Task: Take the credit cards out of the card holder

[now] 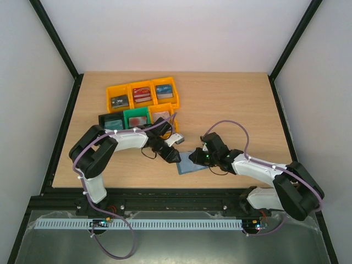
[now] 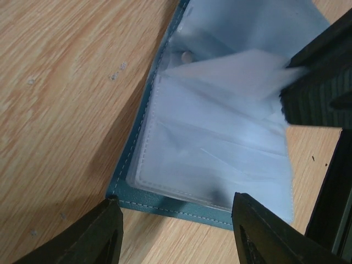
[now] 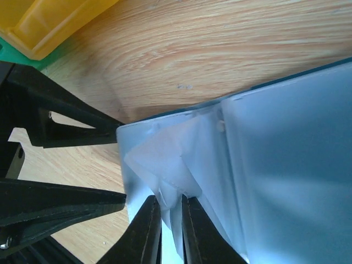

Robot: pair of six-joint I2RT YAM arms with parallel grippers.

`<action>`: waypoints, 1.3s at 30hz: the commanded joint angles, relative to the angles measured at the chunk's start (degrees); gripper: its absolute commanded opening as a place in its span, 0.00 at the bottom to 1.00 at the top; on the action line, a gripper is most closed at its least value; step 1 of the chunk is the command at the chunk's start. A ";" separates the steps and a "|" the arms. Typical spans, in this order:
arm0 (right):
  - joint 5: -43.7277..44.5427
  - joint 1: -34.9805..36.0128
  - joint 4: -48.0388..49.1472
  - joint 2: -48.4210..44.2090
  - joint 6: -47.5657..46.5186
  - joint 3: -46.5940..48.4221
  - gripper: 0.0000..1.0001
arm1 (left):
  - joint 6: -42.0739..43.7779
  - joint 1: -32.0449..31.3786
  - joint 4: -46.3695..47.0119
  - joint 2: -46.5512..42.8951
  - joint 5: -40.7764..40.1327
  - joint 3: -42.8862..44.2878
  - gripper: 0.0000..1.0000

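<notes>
While nipping a pale sleeve of the open card holder with right hand clenched, holds left hand released over its teal edge on the desk.

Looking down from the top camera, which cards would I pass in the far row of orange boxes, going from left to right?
dark grey card → red card → blue card
</notes>
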 commanded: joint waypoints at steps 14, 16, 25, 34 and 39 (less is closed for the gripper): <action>16.99 -2.86 -19.18 -5.81 -9.29 9.68 0.46 | 0.15 -1.04 -2.35 3.44 -5.63 0.85 0.56; 14.79 -6.69 -18.96 -5.00 -10.19 8.82 0.47 | 0.11 -1.11 -2.32 3.36 -5.66 0.76 0.56; 2.72 -11.36 -11.65 4.79 -13.58 7.09 0.52 | 0.45 -2.00 -2.48 3.08 -6.09 1.09 0.56; -9.18 -11.29 -5.56 6.47 -11.80 3.30 0.41 | 0.33 -2.01 -2.31 3.40 -6.11 1.17 0.55; -16.78 -10.44 0.95 5.97 -7.95 1.37 0.40 | 0.32 -2.01 -2.91 4.22 -6.24 2.12 0.54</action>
